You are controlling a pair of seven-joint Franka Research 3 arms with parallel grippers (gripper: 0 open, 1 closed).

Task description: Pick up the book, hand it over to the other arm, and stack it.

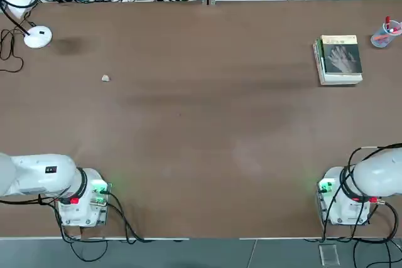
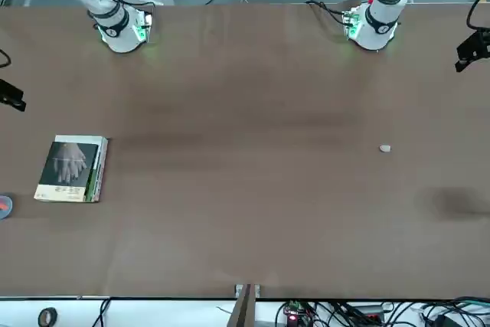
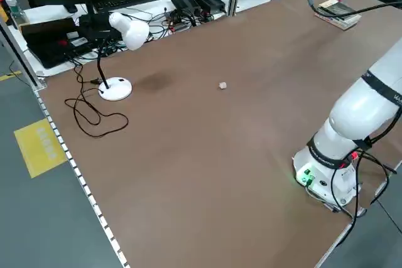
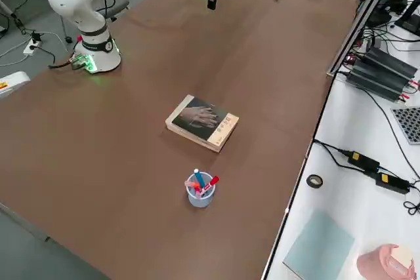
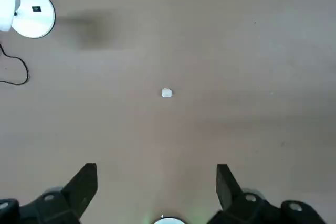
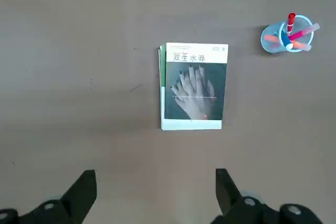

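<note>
Already the thin dark grey paperback with a pale hand on its cover [image 6: 195,85] lies on a thicker green-and-white book [image 6: 162,90], at the upper right of the top view. Judging from that, stacking looks finished, so the best move is probably none. The right gripper [image 6: 155,195] hangs high above it, fingers wide and empty; the left gripper [image 5: 156,190] is likewise spread over bare brown table [image 1: 188,123]. A blue pen cup [image 6: 287,36] stands near; a white desk lamp [image 1: 36,37] and small pale scrap [image 1: 105,78] lie far left.
</note>
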